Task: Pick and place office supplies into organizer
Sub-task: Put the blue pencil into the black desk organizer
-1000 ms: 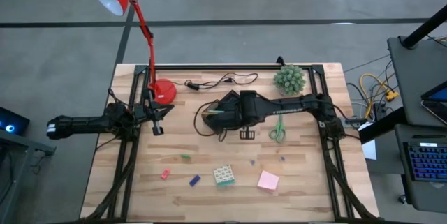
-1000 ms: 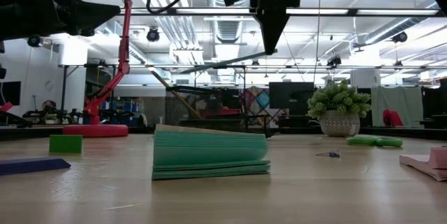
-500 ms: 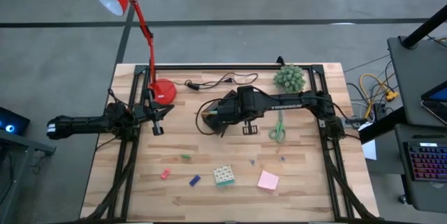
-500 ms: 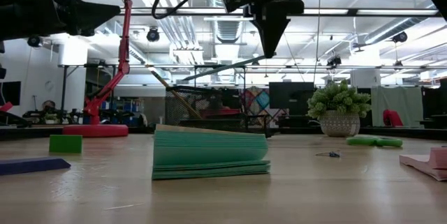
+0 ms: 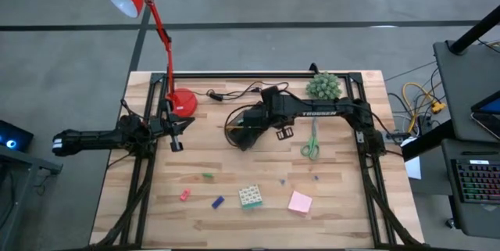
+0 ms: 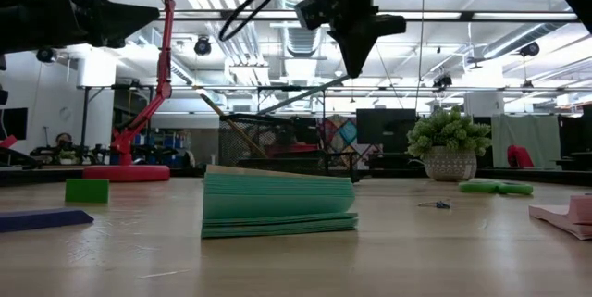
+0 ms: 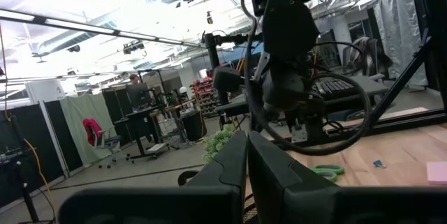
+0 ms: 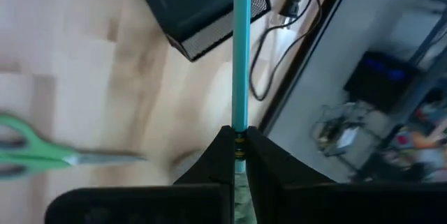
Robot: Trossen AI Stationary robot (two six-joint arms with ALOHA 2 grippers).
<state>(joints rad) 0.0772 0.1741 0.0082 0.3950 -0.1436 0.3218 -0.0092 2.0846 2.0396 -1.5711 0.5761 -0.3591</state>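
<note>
Two arms show over the table [image 5: 258, 169], and only the right one is at work: the right gripper [image 8: 238, 140] hangs above the organizer [image 5: 241, 128], its jaws pinched tight on a teal pen [image 8: 241, 49] that sticks straight out past the fingertips, over the organizer's mesh wall. From table height the pen slants down from the gripper toward the organizer, where a pencil [image 6: 225, 123] already leans. The organizer sits between the red lamp's [image 5: 182, 102] round base and the plant ball [image 5: 324, 87], with a black cable [image 5: 242, 91] lying just behind it. Green scissors [image 5: 312, 143] lie beside the organizer on the plant side. Nearer the table's front edge, well apart from the organizer, lie the patterned block [image 5: 250, 196], a pink pad [image 5: 300, 202], and small red [image 5: 185, 195], blue [image 5: 218, 202] and green [image 5: 208, 176] pieces. The left gripper [image 5: 176, 143] waits on the lamp side of the organizer, near the base, jaws closed on nothing.
</note>
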